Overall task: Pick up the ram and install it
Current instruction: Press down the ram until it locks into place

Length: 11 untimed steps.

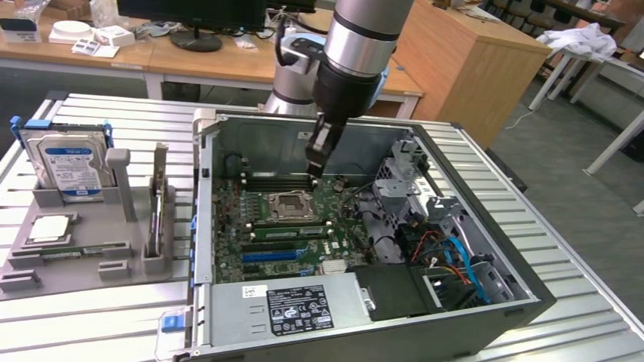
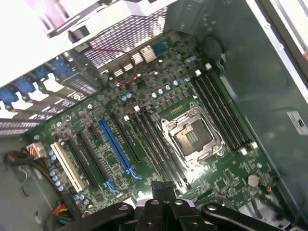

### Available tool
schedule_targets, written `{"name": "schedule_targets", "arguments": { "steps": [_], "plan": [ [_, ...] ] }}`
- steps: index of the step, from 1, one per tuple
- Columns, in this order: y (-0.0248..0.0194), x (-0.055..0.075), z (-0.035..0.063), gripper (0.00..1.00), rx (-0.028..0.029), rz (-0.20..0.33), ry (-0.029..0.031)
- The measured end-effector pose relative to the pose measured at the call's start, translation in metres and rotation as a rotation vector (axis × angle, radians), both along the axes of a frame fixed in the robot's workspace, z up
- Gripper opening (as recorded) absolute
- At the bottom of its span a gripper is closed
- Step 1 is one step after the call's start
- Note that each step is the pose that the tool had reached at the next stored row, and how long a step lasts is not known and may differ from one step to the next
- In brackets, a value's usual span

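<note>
Gripper (image 1: 315, 172) status: my jaws are closed, and nothing sits between them. Fingertips hang high above the board.

Ram (image 1: 72, 250): I take it to be the green stick lying in the grey holder (image 1: 116, 260), outside the case and well apart from the socket toward the exterior view's left. A second green stick (image 1: 286, 232) stands in a slot on the near side of the socket.

Judgement: seating goes well only if the stick lies parallel to its slot beside the socket, notch matched, end latches open, and pressure even along its length.

Pose: my arm enters the open case from above, wrist nearly vertical, tilted slightly, fingers pointing down at the board beside the socket.
</note>
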State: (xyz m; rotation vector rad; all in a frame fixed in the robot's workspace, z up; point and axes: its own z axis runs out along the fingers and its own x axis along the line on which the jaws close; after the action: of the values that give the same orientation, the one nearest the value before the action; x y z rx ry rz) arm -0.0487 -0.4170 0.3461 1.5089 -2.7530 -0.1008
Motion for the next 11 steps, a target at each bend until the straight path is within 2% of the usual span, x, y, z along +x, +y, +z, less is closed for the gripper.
{"name": "schedule_targets", "arguments": {
  "steps": [11],
  "plan": [
    [0.0000,-0.0004,0.0000,0.11,0.0000,-0.168,0.0001]
  ]
}}
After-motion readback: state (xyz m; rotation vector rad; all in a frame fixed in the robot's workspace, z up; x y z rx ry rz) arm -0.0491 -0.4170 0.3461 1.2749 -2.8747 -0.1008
